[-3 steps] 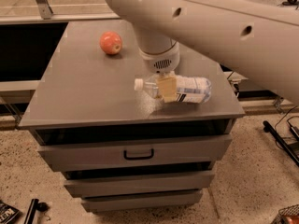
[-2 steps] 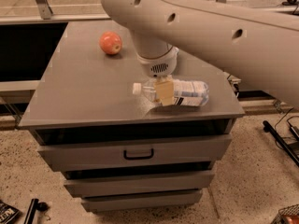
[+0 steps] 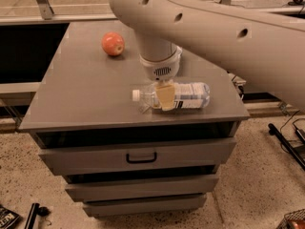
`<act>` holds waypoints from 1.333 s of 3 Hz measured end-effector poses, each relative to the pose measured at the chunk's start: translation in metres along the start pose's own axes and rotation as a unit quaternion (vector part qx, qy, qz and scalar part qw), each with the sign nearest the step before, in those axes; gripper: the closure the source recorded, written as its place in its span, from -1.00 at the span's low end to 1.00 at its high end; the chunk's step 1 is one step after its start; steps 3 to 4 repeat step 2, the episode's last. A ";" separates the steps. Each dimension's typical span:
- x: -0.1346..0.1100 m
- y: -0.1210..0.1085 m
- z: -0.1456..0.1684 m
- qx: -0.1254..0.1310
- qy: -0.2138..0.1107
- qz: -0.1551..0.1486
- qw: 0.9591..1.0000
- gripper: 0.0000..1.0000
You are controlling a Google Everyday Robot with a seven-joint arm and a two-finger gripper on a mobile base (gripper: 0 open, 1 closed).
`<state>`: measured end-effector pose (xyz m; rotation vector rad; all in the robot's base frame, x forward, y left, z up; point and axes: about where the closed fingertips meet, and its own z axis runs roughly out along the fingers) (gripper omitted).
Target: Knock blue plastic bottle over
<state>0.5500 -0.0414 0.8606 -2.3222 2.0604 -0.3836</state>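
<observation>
The blue plastic bottle [image 3: 183,96], clear with a white cap pointing left and a white label, lies on its side near the front of the grey cabinet top [image 3: 81,99]. My gripper [image 3: 165,97] hangs from the big white arm directly over the bottle's neck end. Its yellowish finger pad [image 3: 166,99] is in front of the bottle and hides part of it.
A red-orange apple [image 3: 113,44] sits at the back left of the cabinet top. The cabinet has drawers below with a black handle [image 3: 141,157]. The top's front edge is close to the bottle. Dark items lie on the speckled floor at left and right.
The arm and gripper have shifted slightly left over the bottle. The bottle lies on its side throughout, in about the same place.
</observation>
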 end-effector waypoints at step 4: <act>-0.001 -0.001 0.000 0.003 -0.002 0.000 1.000 -1.00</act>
